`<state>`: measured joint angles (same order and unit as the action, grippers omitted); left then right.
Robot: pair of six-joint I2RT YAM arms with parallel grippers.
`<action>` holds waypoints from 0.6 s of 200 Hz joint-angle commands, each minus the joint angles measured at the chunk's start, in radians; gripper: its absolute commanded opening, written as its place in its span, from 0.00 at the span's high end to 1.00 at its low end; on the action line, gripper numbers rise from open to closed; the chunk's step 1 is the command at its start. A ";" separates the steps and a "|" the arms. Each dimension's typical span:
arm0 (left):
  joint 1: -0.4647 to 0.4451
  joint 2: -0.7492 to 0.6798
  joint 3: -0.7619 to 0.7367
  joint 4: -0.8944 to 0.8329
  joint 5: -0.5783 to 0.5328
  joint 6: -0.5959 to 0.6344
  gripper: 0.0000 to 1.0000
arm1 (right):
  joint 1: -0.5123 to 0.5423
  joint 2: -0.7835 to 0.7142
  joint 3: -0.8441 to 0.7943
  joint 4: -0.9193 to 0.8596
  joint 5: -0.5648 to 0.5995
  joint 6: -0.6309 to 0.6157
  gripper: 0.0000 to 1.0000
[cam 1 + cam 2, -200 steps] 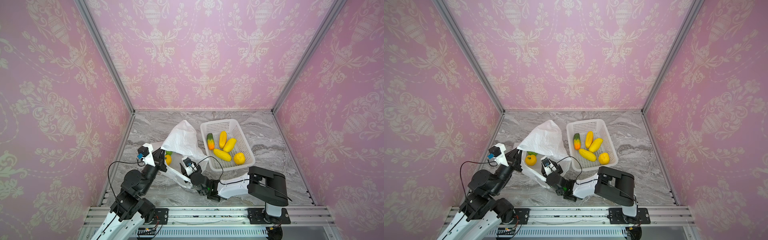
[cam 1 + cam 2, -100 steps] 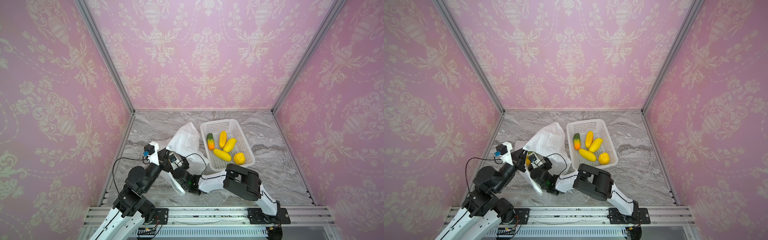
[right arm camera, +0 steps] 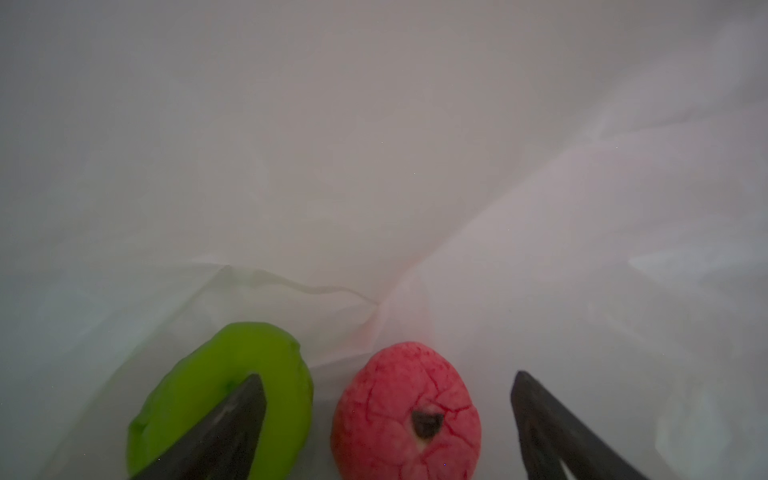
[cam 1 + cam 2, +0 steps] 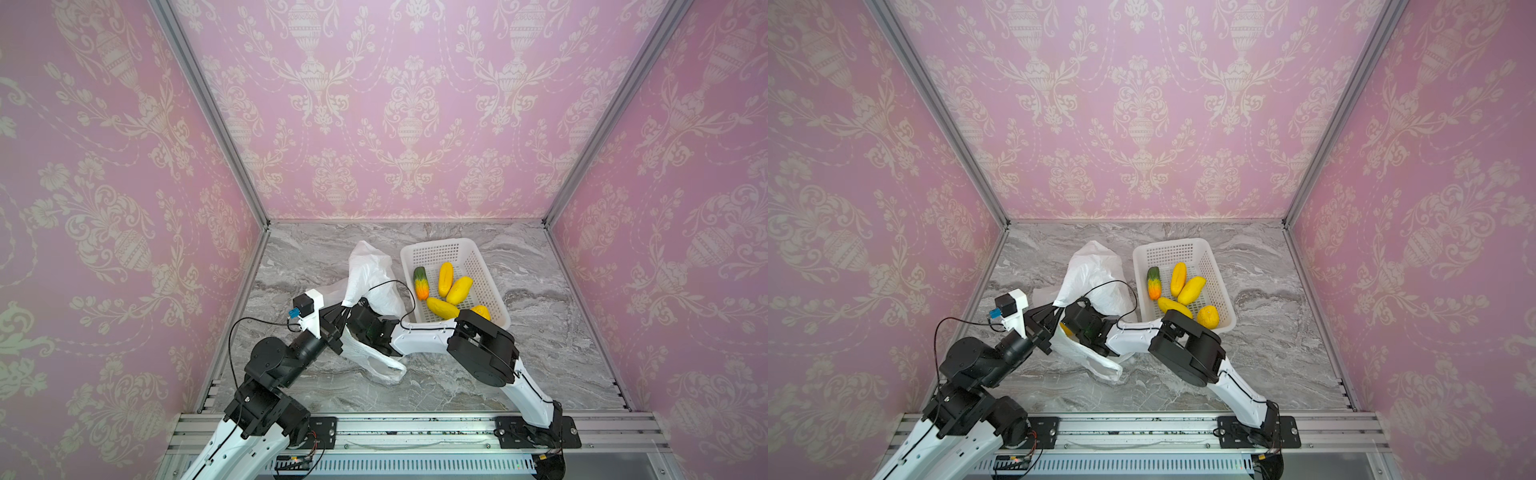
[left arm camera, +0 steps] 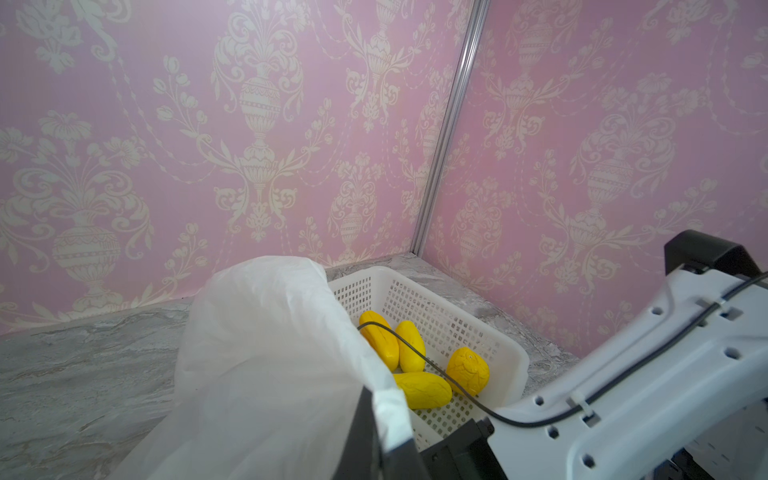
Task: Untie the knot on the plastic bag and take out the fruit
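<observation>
reaching inside the plastic bag [image 4: 371,270] on the table [image 4: 561,332], the right claw [image 3: 386,376] stands spread, the red fruit [image 3: 405,411] between its jaws and one jaw overlapping the green fruit [image 3: 232,374]. better to centre on the red one alone before closing, while the left claw [image 5: 376,440] pinches the bag's rim.

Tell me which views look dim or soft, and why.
Right wrist view: dim and hazy inside the plastic bag; red fruit and green fruit slightly soft. Left wrist view: bright, the near bag blurred, the basket sharp. Both top views: even light, sharp.
</observation>
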<state>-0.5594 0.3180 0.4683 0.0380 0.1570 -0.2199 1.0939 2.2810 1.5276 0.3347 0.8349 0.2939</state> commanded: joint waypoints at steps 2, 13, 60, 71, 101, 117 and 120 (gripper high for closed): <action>0.003 -0.027 -0.014 0.043 0.049 -0.013 1.00 | -0.011 0.053 0.051 -0.114 -0.013 0.055 0.07; 0.003 -0.029 -0.015 0.042 0.041 -0.013 1.00 | -0.018 0.066 0.066 -0.129 -0.018 0.061 0.07; 0.003 -0.028 -0.012 0.036 0.018 -0.009 1.00 | -0.040 0.089 0.085 -0.168 -0.046 0.085 0.25; 0.003 -0.029 -0.014 0.035 0.013 -0.007 1.00 | -0.041 0.081 0.075 -0.164 -0.048 0.086 0.31; 0.003 -0.030 -0.014 0.028 -0.029 -0.005 1.00 | -0.039 0.031 0.005 -0.125 -0.061 0.090 0.46; 0.003 -0.019 -0.011 0.014 -0.096 0.000 1.00 | -0.032 -0.016 -0.047 -0.104 -0.058 0.089 0.52; 0.003 -0.016 -0.010 0.011 -0.112 0.001 1.00 | -0.029 -0.027 -0.055 -0.100 -0.055 0.090 0.53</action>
<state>-0.5594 0.3019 0.4580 0.0372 0.1341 -0.2199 1.0592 2.3081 1.5532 0.2665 0.8093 0.3672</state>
